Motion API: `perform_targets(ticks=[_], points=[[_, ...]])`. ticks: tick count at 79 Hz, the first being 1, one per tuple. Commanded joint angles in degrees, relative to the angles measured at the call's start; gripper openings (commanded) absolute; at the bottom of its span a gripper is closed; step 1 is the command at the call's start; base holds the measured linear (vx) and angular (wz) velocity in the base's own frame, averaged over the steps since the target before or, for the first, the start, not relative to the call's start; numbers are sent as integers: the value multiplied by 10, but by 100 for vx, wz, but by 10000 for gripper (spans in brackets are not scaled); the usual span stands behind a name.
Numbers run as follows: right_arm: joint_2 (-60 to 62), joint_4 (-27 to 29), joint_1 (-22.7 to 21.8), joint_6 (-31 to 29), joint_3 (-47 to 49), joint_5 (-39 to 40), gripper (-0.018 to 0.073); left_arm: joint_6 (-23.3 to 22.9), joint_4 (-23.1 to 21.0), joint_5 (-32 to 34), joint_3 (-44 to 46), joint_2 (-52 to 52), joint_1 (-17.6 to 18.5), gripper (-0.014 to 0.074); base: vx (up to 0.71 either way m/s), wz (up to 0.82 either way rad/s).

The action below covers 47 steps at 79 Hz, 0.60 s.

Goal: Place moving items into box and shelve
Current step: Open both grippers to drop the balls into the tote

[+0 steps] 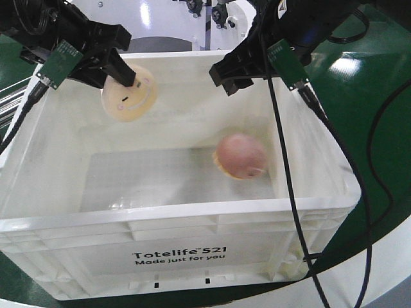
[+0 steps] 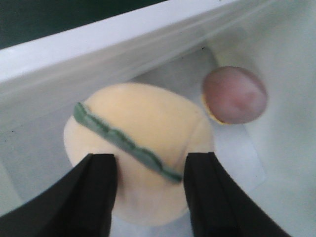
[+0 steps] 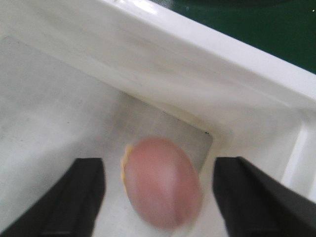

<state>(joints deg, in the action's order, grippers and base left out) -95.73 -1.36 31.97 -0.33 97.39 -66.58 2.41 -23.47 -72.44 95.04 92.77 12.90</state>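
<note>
The white box (image 1: 192, 215) printed "Totelife 521" fills the front view. One moving item, a cream bun (image 1: 128, 96) with a green wavy stripe (image 2: 128, 140), is held up between the fingers of my left gripper (image 1: 128, 61) (image 2: 150, 163). That gripper is closed on the bun, which is wider than its gap. The other item, a pinkish-brown ball with a yellow rim (image 1: 241, 156) (image 2: 234, 94), is still moving, blurred, in the box at the right. It is below my open right gripper (image 1: 223, 82) (image 3: 158, 170), whose fingers stand well clear of it (image 3: 160, 190).
Both arms reach down over the box's far rim (image 3: 222, 54), with cables (image 1: 282, 167) trailing across its right side. Green flooring (image 1: 379, 128) with a white band surrounds the box. A white machine base (image 1: 192, 25) stands behind.
</note>
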Motion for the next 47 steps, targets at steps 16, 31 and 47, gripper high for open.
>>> perform_targets(ticks=[16,31,47], points=[[43,-8,-2,10,17,21,608,-10,0,4,16,-43,5,568,0,0],[106,-62,-2,40,17,21,584,-58,101,4,16,-116,5,565,0,0],[148,-127,-2,87,12,-37,584,-102,170,4,16,-199,5,565,0,0]])
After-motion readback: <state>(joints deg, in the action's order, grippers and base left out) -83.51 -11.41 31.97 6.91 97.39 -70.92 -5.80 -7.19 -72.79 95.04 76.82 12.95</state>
